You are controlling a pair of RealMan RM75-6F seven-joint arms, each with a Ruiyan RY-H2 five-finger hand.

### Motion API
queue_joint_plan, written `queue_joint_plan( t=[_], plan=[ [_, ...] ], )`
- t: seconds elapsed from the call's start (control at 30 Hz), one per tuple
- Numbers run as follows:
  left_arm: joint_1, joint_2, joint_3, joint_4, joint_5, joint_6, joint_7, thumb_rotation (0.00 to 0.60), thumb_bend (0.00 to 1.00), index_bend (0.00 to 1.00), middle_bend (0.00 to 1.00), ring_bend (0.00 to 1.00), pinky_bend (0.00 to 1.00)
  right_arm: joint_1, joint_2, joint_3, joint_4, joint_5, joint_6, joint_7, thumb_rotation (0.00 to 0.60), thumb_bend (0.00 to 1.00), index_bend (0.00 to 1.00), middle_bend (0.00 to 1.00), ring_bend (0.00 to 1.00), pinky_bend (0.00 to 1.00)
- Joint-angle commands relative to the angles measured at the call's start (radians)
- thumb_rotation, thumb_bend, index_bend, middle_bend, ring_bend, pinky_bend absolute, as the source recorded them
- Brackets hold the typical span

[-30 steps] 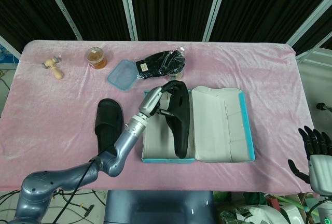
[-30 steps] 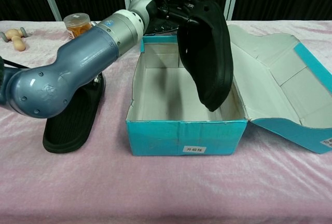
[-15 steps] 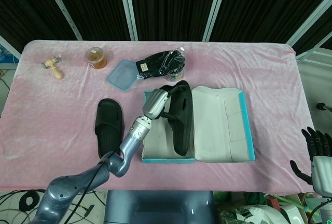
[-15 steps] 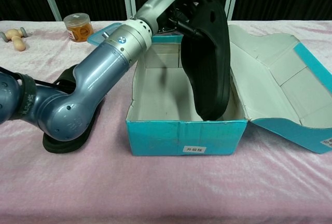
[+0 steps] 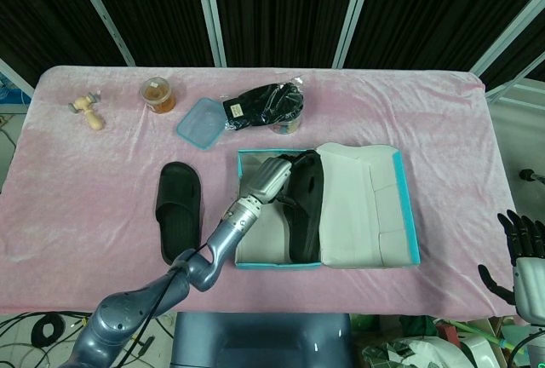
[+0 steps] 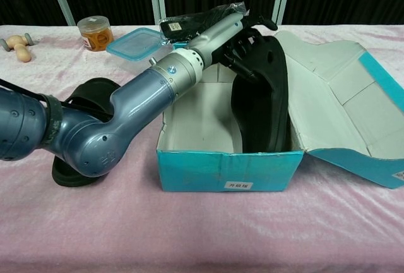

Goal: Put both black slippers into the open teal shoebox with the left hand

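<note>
Left robot hand (image 5: 274,175) grips black slipper (image 5: 305,208), upright on edge inside teal shoebox (image 6: 227,173).

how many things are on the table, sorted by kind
slippers: 2, slipper in the box, slipper on the cloth
shoebox: 1
blue lid: 1
jars: 2
black bag: 1
wooden toy: 1
total: 8
</note>
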Motion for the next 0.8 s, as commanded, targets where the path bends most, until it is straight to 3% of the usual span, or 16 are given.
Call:
queue_joint_plan(
  t=[0.03,0.47,0.57,0.67,0.8],
  plan=[
    [-0.008,0.019,0.003,-0.023,-0.019,-0.051,0.033,0.6,0.0,0.17,0.44,0.39,0.34,0.0,0.0,0.0,0.0,0.0,0.0,0.0,0.6,0.2,0.0,0.04,0.0,0.04],
    [-0.003,0.065,-0.008,-0.104,-0.094,-0.167,0.207,0.6,0.0,0.1,0.34,0.29,0.32,-0.007,0.0,-0.002,-0.005,0.001,0.002,-0.002,0.6,0.2,0.0,0.04,0.0,0.04],
    [0.004,0.072,-0.011,-0.118,-0.104,-0.167,0.238,0.6,0.0,0.02,0.24,0.17,0.26,-0.009,0.0,-0.002,-0.005,0.001,0.005,-0.001,0.6,0.2,0.0,0.04,0.0,0.04],
    [0.014,0.086,-0.003,-0.14,-0.101,-0.152,0.274,0.6,0.0,0.0,0.11,0.04,0.16,-0.011,-0.002,-0.003,-0.005,-0.001,0.007,-0.001,0.6,0.2,0.0,0.04,0.0,0.04],
    [0.038,0.129,0.009,-0.213,-0.102,-0.131,0.351,0.6,0.0,0.0,0.01,0.0,0.04,-0.011,-0.004,-0.003,-0.006,-0.007,0.01,-0.003,0.6,0.2,0.0,0.04,0.0,0.04]
  ],
)
